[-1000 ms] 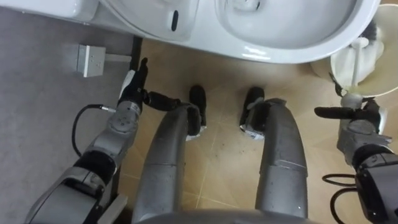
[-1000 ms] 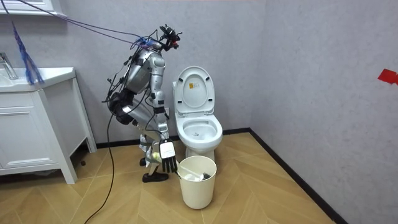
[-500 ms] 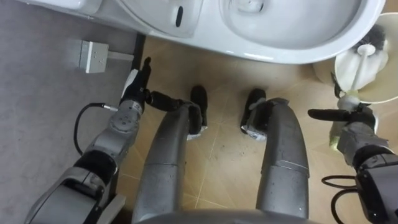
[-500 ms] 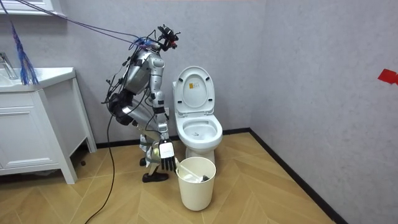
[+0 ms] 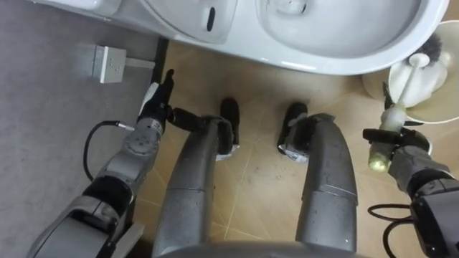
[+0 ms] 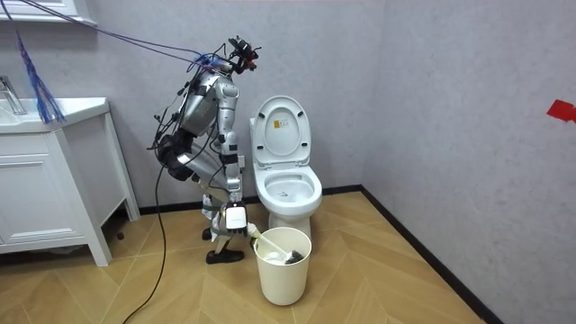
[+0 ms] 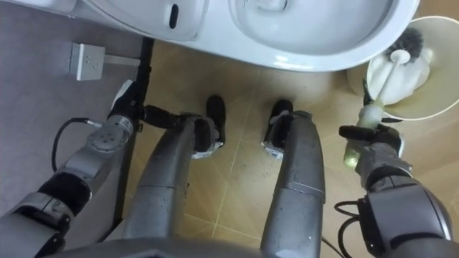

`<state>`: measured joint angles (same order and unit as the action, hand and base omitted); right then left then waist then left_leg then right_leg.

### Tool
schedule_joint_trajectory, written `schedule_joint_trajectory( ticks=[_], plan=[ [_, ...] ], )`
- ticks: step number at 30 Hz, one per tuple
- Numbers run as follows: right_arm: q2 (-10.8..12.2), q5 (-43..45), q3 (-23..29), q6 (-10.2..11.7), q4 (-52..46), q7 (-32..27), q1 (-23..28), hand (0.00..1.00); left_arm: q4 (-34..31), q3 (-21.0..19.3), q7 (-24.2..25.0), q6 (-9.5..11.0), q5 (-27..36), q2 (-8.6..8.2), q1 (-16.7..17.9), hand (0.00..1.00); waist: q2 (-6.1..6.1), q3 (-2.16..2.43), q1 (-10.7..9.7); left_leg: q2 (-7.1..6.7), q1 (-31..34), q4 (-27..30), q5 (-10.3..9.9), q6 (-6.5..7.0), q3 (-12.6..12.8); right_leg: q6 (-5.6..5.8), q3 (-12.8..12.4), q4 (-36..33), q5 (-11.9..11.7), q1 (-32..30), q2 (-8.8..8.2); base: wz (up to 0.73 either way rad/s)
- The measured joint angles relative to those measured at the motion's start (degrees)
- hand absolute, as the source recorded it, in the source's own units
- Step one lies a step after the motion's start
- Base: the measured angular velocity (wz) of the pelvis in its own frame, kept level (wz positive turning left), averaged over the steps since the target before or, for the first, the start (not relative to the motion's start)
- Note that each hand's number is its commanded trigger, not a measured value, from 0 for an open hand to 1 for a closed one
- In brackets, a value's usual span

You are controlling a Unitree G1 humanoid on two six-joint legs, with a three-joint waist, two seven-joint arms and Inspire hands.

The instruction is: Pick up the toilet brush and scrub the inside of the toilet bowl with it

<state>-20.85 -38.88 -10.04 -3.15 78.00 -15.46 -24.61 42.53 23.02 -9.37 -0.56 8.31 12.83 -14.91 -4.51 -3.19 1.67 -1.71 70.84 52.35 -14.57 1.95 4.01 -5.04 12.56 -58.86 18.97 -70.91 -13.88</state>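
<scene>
Standing bent forward close in front of the toilet (image 5: pixel 337 61), the robot is seen with its feet planted on the wooden floor (image 5: pixel 251 172) just below the bowl's rim. The brush (image 5: pixel 404 80) is held in the right hand (image 5: pixel 403 149) at the robot's right side. The fingers (image 5: pixel 384 133) appear to be clamped round the near end of its pale handle, though the grip is partly hidden by the hand itself. The handle is tilted away from the hand, and the dark bristle head is placed inside the white bucket (image 6: pixel 284 274) that stands on the floor beside the toilet. The left hand (image 5: pixel 152 109) is held low at the robot's left, empty, with its fingers straight and close together. They are pointed toward the toilet, near a small white socket (image 5: pixel 107 63). The toilet's lid (image 6: pixel 281 126) is raised, and a white cabinet (image 6: pixel 49 189) is seen at the room view's left.
</scene>
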Motion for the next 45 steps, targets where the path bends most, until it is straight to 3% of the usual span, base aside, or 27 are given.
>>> schedule_joint_trajectory(
  ticks=[9, 14, 21, 26, 30, 34, 40, 42, 43, 45],
  plan=[
    [1.2, -8.8, 0.0, 0.1, 0.2, 1.4, 1.1, 1.00, -0.7, 1.0, -0.1, -0.4, 0.2, -0.04, 0.4, 0.00, 0.01, 0.03, 0.0, 0.05, -2.8, -0.2, 0.0, -0.01, -0.4, 0.05, 0.3, 0.6, 0.0, 3.1, 0.56, 0.00],
    [1.9, -13.6, 0.1, -0.1, 0.1, 3.2, 3.2, 1.00, -2.2, 1.7, -0.5, -0.4, 0.3, -0.07, 2.7, 0.00, 0.01, 0.09, -1.0, 0.23, -6.3, -1.3, -0.1, 0.05, -1.0, 0.37, 1.1, 2.6, -0.2, 7.3, 0.85, -0.01],
    [2.9, -22.5, 0.1, -0.2, 0.4, 5.7, 5.9, 1.00, -0.9, 2.7, 0.1, -0.4, 0.6, -0.40, 4.9, 0.00, 0.19, 0.23, -1.6, 0.17, -14.2, -5.9, 0.5, 0.52, -0.8, 1.82, 0.9, 7.9, -1.7, 15.1, 2.03, -0.06],
    [3.7, -25.0, 0.2, -0.2, 2.4, 7.0, 7.1, 1.00, -0.3, 2.4, 0.5, -0.4, 1.1, -0.39, 8.4, 0.00, 0.81, 0.55, -2.3, 0.19, -22.3, -10.8, 0.8, 0.72, -0.5, 2.91, 0.8, 13.0, -2.4, 23.0, 3.00, -0.06],
    [5.0, -28.2, 1.9, -0.3, 2.4, 7.2, 9.5, 1.00, 0.1, 1.9, 1.8, -0.4, 1.1, -0.15, 10.8, 0.00, 2.38, 1.06, -3.1, 0.17, -29.0, -14.1, 0.8, 0.69, -0.9, 3.45, 1.2, 16.7, -2.6, 30.0, 3.58, 0.00],
    [6.1, -31.3, 5.3, -0.3, 2.6, 7.6, 11.4, 1.00, 0.3, 0.5, 3.5, -0.4, 1.0, 0.01, 12.7, 0.00, 4.06, 1.09, -3.4, 0.41, -35.1, -16.3, 0.5, 0.65, -1.0, 3.88, 1.8, 19.6, -2.7, 36.5, 4.10, 0.00],
    [6.5, -32.8, 8.5, -0.3, 2.3, 7.3, 14.9, 1.00, 2.3, -4.1, 5.4, -0.1, 1.1, -0.22, 16.3, 0.00, 5.05, 1.39, -3.3, 0.99, -43.9, -20.4, 0.3, 0.59, -1.3, 4.80, 2.0, 25.3, -3.2, 46.0, 5.57, -0.01],
    [6.6, -32.8, 9.8, -0.1, 2.0, 7.3, 16.6, 1.00, 2.9, -6.3, 5.8, -0.1, 1.0, -0.37, 18.3, 0.00, 5.15, 1.73, -3.2, 1.17, -46.7, -22.2, 0.4, 0.54, -1.3, 5.04, 2.2, 28.0, -3.9, 49.1, 6.22, -0.06],
    [6.7, -32.5, 10.4, 0.1, 1.9, 7.3, 17.6, 1.00, 3.4, -8.1, 6.2, -0.1, 1.0, -0.46, 19.3, 0.00, 5.33, 2.18, -2.9, 1.54, -48.1, -23.3, 0.4, 0.50, -1.3, 5.25, 2.3, 29.4, -4.2, 50.7, 6.47, 0.00],
    [6.9, -31.5, 11.6, 0.2, 1.7, 6.7, 19.2, 1.00, 3.8, -10.7, 6.4, 0.4, 1.1, -0.49, 21.1, 0.00, 5.45, 2.30, -3.0, 1.84, -50.6, -25.0, 0.5, 0.49, -1.3, 5.43, 2.8, 32.5, -5.2, 53.8, 7.29, -0.02]
  ],
)
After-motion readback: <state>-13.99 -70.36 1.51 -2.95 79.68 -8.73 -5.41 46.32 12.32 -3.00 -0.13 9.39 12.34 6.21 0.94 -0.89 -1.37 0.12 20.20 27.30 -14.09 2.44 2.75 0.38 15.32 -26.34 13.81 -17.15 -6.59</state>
